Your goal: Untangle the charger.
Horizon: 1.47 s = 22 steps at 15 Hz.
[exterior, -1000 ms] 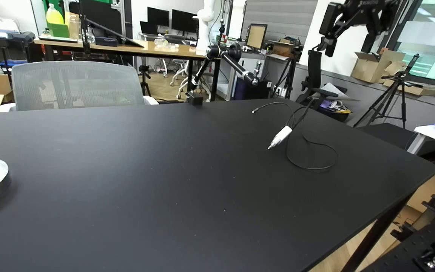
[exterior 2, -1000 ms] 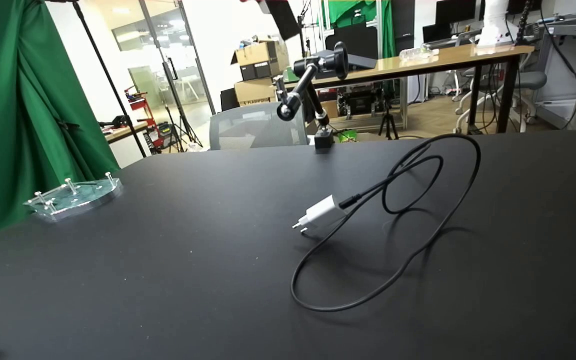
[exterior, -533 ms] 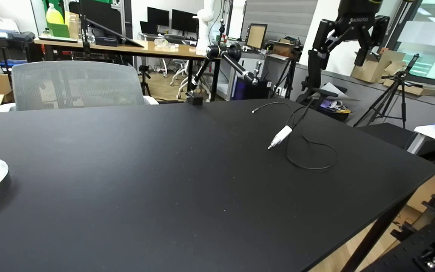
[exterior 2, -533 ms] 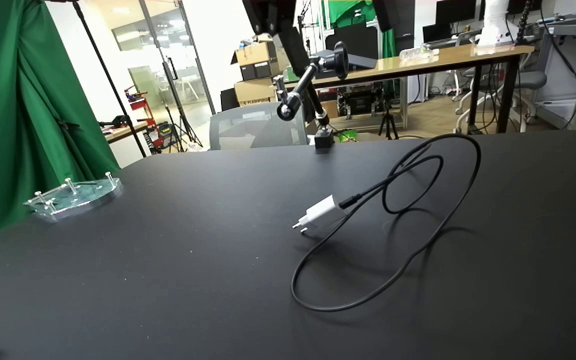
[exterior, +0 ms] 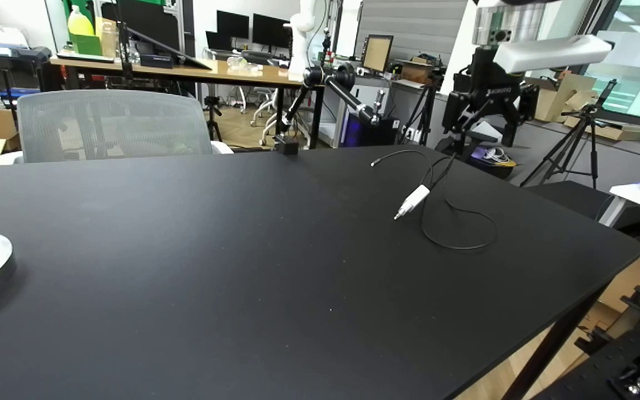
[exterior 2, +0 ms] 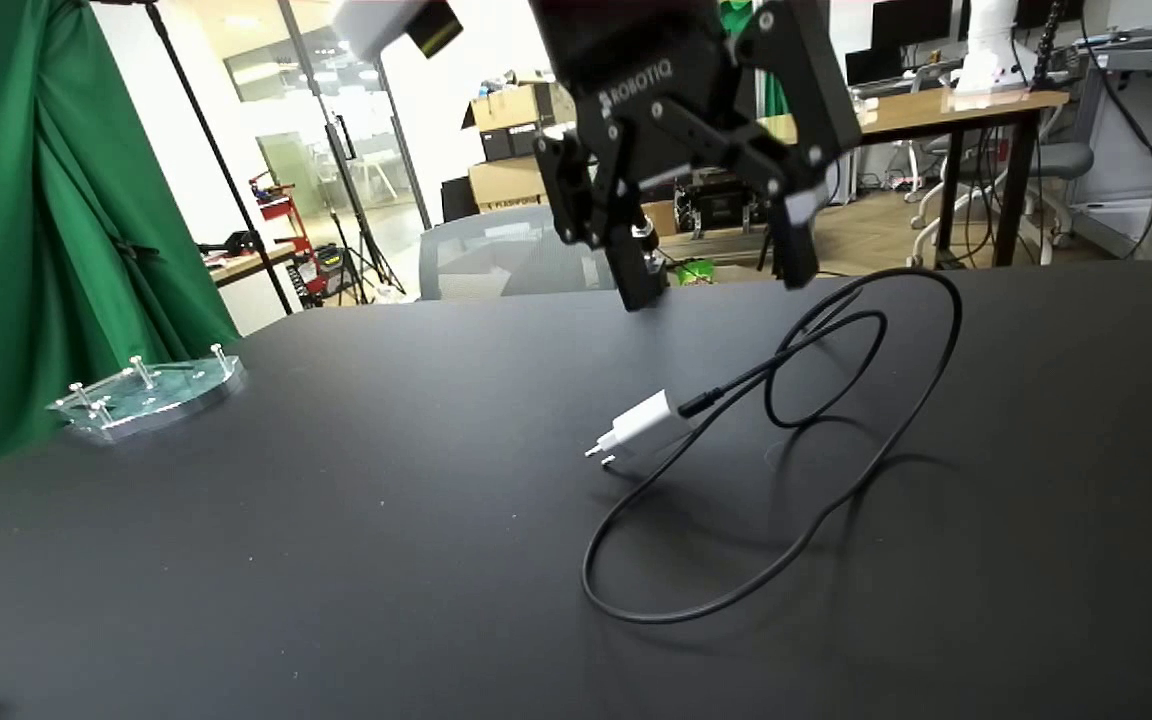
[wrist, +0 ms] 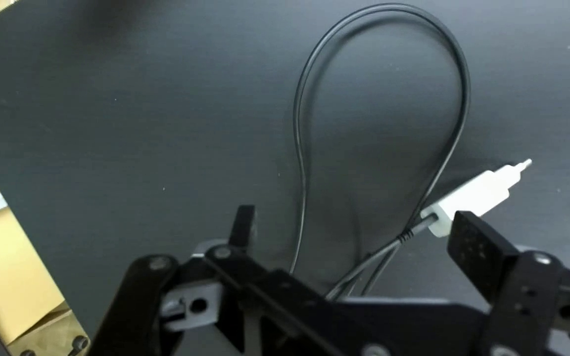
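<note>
In an exterior view the charger (exterior: 415, 197) lies on the surface (exterior: 214, 266), a mount (exterior: 348, 97) at the far edge, a chair (exterior: 114, 125) beyond; of my fingers (exterior: 510, 133), one melts into the dark behind. In an exterior view these fingers, wide apart and holding nothing, hide most of that mount; a clear plate (exterior 2: 151, 395) sits well apart from the charger. In the wrist view I cover the cable's (wrist: 296, 116) lower run, and cardboard (wrist: 8, 272) is cut off at the edge.

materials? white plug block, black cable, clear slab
Plug block: probably moulded plastic; opaque, smooth white. Cable: likely rubbery or plastic jacket, satin black; bends in smooth loops with a soft sheen. Clear slab: acrylic or glass, can't tell; see-through, glossy highlights along its edge.
</note>
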Motion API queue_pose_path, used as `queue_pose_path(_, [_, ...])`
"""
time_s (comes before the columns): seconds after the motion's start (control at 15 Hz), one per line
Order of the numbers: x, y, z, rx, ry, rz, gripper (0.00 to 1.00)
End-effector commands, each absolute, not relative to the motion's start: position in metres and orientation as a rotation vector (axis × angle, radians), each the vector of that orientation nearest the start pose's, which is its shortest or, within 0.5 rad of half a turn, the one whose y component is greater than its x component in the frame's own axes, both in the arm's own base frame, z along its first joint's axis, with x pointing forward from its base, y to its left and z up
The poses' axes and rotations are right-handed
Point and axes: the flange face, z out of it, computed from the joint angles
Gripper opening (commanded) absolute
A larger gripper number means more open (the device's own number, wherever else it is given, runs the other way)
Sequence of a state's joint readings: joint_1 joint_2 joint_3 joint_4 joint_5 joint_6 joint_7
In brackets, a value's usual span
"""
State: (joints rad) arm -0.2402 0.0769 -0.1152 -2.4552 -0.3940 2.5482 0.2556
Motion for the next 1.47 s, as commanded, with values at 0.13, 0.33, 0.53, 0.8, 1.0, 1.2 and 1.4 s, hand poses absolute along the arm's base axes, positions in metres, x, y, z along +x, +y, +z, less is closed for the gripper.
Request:
queue_pose_path(0.13, [0.465,-0.170,0.243,-3.342,0.473,0.070,1.00])
queue_pose_path(0.33, [0.480,-0.175,0.241,-3.260,0.723,-0.057,1.00])
queue_pose_path(0.53, [0.494,-0.177,0.238,-3.158,0.898,-0.194,1.00])
queue_pose_path(0.8, [0.514,-0.185,0.215,-3.044,1.160,-0.315,1.00])
queue_pose_path(1.0, [0.526,-0.187,0.191,-2.981,1.361,-0.343,1.00])
queue_pose_path(1.2, [0.532,-0.180,0.172,-2.963,1.455,-0.319,0.75])
queue_pose_path(1.4, [0.535,-0.167,0.160,-2.950,1.495,-0.302,0.60])
